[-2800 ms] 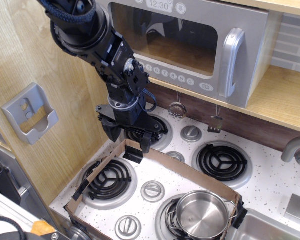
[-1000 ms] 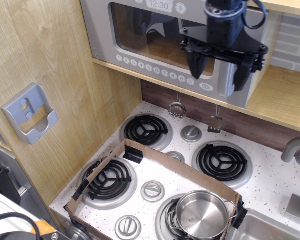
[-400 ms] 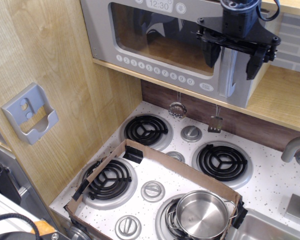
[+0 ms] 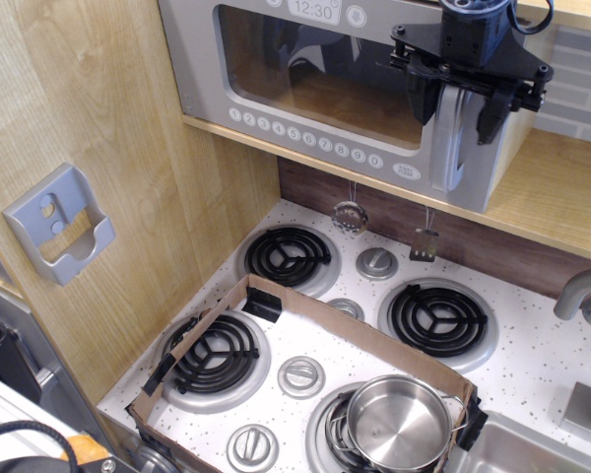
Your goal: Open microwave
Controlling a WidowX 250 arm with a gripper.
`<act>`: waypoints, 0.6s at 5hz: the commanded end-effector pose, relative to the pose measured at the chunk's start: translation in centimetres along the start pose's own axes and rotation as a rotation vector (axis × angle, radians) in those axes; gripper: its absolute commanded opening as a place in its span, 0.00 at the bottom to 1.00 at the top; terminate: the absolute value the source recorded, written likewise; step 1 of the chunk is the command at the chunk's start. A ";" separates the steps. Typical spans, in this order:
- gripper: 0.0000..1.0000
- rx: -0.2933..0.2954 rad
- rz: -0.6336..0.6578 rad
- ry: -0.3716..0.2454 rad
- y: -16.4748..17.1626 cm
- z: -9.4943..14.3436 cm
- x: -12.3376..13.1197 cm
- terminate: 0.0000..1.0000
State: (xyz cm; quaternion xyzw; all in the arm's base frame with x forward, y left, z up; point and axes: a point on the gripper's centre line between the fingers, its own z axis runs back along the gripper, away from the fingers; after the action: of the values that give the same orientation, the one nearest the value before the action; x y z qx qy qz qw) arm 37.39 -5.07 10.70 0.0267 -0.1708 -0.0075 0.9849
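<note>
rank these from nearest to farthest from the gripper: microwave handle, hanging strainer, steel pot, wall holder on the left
1. microwave handle, between the gripper fingers
2. hanging strainer, below left
3. steel pot, front of stove
4. wall holder, far left panel

Claw [image 4: 458, 106] astride microwave [image 4: 305, 89] handle [image 4: 453, 138].

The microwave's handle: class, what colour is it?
Silver, on the grey microwave; its handle shows in the only view, observation.image.

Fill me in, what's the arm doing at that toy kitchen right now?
The arm has its pincer up at the microwave, open, with one finger on each side of the vertical silver handle. The door looks shut, so opening hasn't started. Below, a steel pot sits on the front right burner, untouched.
</note>
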 end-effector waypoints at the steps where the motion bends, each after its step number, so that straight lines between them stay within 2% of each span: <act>1: 0.00 0.012 0.012 -0.026 0.5 1.4 0.6 0.00; 3: 0.00 -0.014 0.064 0.015 1.8 0.4 -2.2 0.00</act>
State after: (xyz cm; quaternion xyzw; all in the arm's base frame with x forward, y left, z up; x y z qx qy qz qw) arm 35.20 -3.59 10.04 0.0127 -0.1629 0.0197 0.9864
